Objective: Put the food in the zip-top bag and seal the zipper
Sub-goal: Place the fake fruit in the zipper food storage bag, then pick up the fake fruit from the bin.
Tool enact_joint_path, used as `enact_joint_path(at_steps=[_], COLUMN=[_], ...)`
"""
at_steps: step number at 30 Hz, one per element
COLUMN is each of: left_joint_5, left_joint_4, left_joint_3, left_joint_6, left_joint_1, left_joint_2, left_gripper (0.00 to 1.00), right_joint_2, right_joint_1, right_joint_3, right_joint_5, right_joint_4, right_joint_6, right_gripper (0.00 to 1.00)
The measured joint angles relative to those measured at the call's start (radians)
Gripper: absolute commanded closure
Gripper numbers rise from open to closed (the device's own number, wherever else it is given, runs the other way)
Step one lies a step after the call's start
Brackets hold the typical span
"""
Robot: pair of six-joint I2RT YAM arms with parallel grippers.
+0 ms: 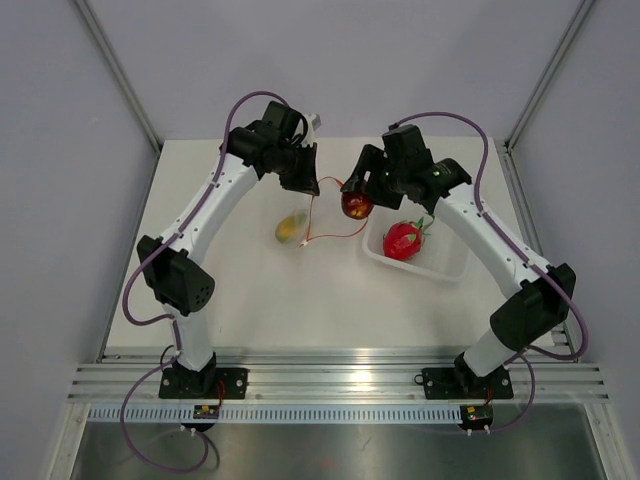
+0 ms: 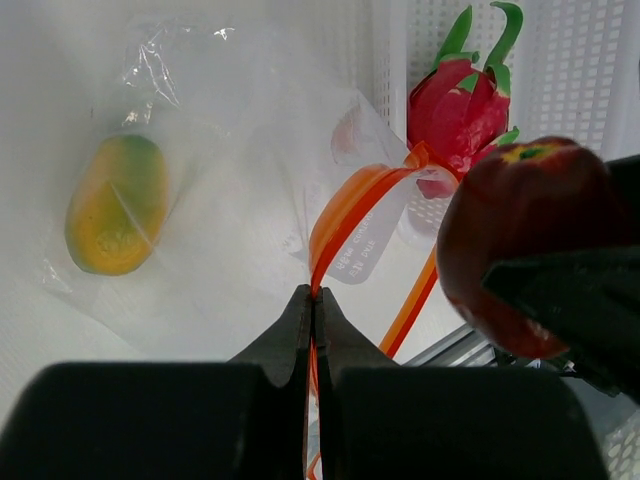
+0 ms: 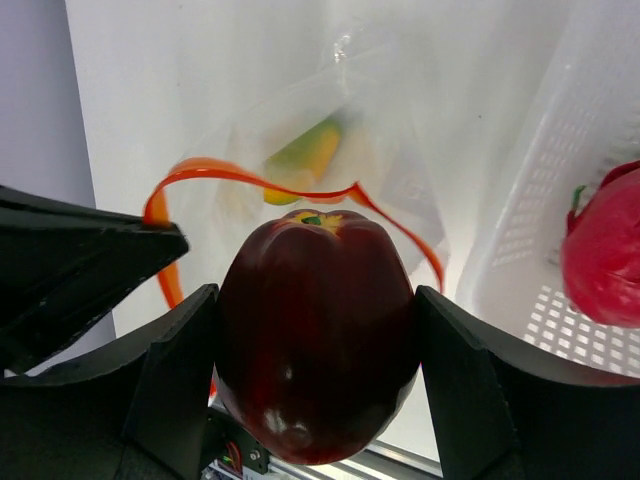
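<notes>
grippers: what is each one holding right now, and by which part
The left gripper pinches the zip-top bag by its zipper strip at the mouth. The right gripper clamps the dark red fruit across its sides.

Glossy, smooth dark red round toy fruit [image 3: 315, 340]; clear floppy plastic bag [image 2: 230, 200], crinkled and shiny; rigid white perforated plastic tray [image 3: 520, 240], matt.
</notes>
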Motion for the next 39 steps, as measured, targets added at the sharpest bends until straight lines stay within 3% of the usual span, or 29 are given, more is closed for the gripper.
enact_joint_path(at_steps=[6,9,10,13,18,23,26,27,31,35,39], left_joint_5=[0.006,0.007,0.007,0.007,0.007,0.006,0.006,0.006,0.006,0.006,0.006], left_joint_4=[-0.003,-0.003,-0.003,-0.003,-0.003,-0.003,-0.003,-0.003,-0.002,0.000,0.002], left_joint_3=[0.024,0.034,0.035,0.035,0.035,0.035,0.035,0.035,0.034,0.031,0.030], left_joint_6=[-0.005,-0.006,-0.006,-0.007,-0.011,-0.014,-0.015,-0.015,-0.015,-0.018,-0.019], left_joint_1=[-0.004,-0.004,-0.004,-0.004,-0.004,-0.004,-0.004,-0.004,-0.005,-0.007,-0.007], left_joint_2=[0.010,0.010,0.010,0.010,0.010,0.010,0.010,0.010,0.010,0.010,0.010], left_gripper=[1.00,1.00,1.00,1.00,1.00,1.00,1.00,1.00,1.00,1.00,1.00], right_joint_2=[0.095,0.138,0.154,0.192,0.184,0.126,0.061,0.035,-0.044,-0.042,0.005], right_joint_1=[0.074,0.080,0.080,0.080,0.080,0.076,0.048,0.028,-0.106,-0.232,-0.252], right_joint_3=[0.118,0.119,0.120,0.120,0.120,0.117,0.072,0.043,-0.103,-0.221,-0.278], right_joint_5=[0.001,0.001,0.001,0.001,0.029,0.120,0.156,0.164,0.177,0.164,0.111], right_joint_4=[-0.001,0.001,0.001,-0.007,-0.021,-0.063,-0.076,-0.079,-0.090,-0.114,-0.115], right_joint_6=[0.011,0.014,0.013,0.011,-0.005,-0.027,-0.026,-0.022,0.010,0.025,0.020], right_gripper=[0.55,0.32,0.12,0.00,0.02,0.14,0.12,0.07,0.01,0.01,0.00])
